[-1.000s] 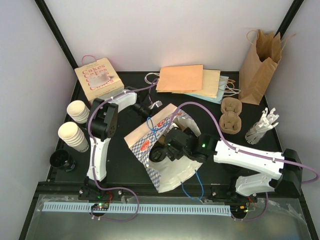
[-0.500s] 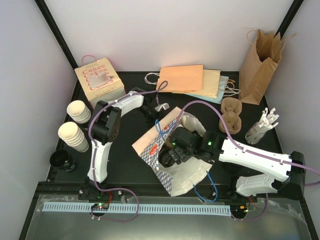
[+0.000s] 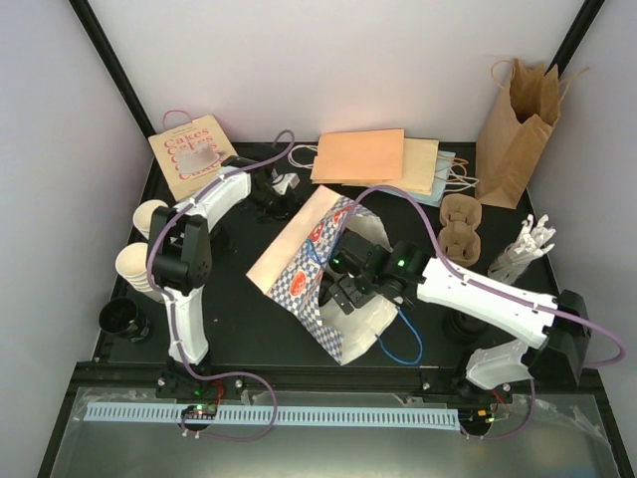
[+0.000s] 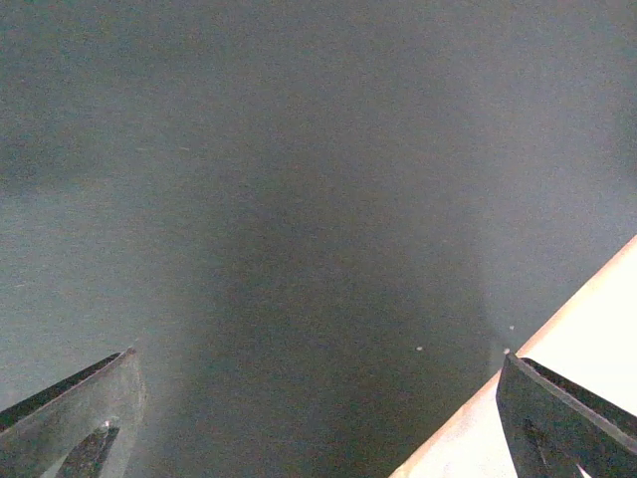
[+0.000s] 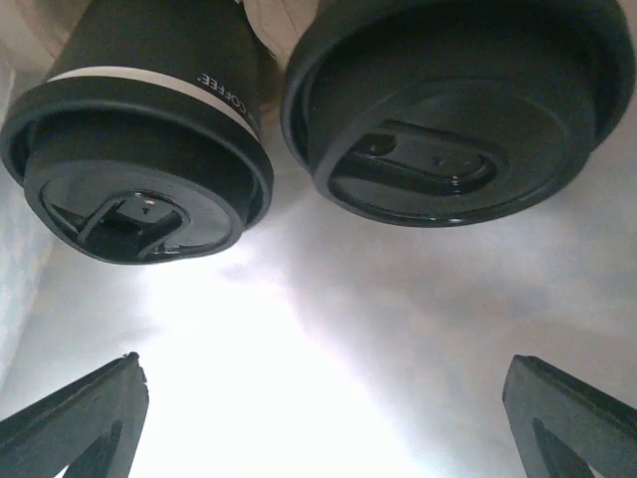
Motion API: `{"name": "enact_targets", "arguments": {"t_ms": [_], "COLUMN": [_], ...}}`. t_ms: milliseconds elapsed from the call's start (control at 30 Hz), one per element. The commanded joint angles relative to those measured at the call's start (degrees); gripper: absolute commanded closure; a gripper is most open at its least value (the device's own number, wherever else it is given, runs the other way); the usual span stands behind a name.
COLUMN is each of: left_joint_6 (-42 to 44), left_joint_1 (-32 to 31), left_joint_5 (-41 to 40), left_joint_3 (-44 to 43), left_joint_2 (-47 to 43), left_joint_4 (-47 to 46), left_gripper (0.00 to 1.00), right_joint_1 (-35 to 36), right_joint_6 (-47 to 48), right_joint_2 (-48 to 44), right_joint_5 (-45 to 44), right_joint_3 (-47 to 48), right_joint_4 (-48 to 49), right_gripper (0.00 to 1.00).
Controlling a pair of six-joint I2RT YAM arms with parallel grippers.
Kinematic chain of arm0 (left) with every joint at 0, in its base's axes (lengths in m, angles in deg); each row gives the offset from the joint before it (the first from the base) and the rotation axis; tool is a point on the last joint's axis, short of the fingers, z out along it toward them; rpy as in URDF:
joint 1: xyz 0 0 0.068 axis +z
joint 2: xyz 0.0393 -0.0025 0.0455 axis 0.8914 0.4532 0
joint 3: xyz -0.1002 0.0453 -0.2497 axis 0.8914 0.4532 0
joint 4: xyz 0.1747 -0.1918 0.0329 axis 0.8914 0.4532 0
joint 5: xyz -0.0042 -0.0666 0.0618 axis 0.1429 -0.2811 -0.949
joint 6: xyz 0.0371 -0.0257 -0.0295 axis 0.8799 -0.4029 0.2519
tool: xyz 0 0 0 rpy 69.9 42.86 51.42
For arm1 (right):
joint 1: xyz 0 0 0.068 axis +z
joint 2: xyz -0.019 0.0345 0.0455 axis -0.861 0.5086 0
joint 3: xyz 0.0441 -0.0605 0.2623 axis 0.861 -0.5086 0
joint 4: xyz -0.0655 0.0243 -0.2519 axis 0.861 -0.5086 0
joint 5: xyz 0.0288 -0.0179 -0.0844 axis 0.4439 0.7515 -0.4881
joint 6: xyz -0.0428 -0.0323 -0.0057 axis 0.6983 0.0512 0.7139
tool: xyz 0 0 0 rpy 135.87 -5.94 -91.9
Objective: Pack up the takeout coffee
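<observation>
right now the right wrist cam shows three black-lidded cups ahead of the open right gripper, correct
Not quite. There are two black-lidded cups, not three: the left cup and the right cup, side by side in the right wrist view. The right gripper is open, as you said.

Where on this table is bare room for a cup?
Widest bare table lies near the front edge, between the left arm and the checkered bag. Crowded: the back edge with flat paper bags, and the right with cup carrier and cutlery.
</observation>
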State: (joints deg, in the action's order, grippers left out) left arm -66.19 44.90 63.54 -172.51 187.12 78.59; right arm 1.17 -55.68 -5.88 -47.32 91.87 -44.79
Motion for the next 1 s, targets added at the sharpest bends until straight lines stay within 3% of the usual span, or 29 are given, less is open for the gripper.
{"name": "enact_targets", "arguments": {"t_ms": [0, 233, 333, 433, 633, 800, 967], "left_joint_6": [-0.7, -0.6, -0.3, -0.2, -1.8, -4.3, -6.3], "left_joint_1": [1.5, 3.9, 4.1, 2.9, -2.3, -7.6, -12.6], "left_joint_5": [-3.6, -8.0, -4.0, -0.2, -0.6, -8.3, -21.5], "left_joint_3": [-1.2, -1.2, -0.4, -0.5, -0.1, 0.4, 1.2], "left_joint_2": [-4.8, -5.5, -4.9, -2.6, 0.4, 1.8, 2.4], "left_joint_4": [0.8, 2.4, 1.6, 2.0, 0.2, -3.1, -6.3], "left_gripper": [0.01, 0.01, 0.01, 0.01, 0.01, 0.01, 0.01], "right_joint_1": [-1.7, -2.7, -2.8, -2.8, -2.8, -2.8, -2.8], "right_joint_6": [2.9, 4.9, 4.9, 4.7, 3.5, 0.2, -2.9], "right_joint_2": [3.0, 7.5, 7.4, 7.0, 4.2, 1.1, -1.2], "right_joint_5": [2.4, 3.8, 4.3, 5.3, 8.5, 11.7, 13.6], "right_joint_3": [3.5, 8.0, 8.7, 10.7, 12.1, 9.1, 5.2], "right_joint_4": [1.3, 0.8, 0.9, -0.5, -3.4, -7.4, -11.2], "right_gripper": [0.0, 0.01, 0.01, 0.02, 0.03, 0.03, 0.02]}}
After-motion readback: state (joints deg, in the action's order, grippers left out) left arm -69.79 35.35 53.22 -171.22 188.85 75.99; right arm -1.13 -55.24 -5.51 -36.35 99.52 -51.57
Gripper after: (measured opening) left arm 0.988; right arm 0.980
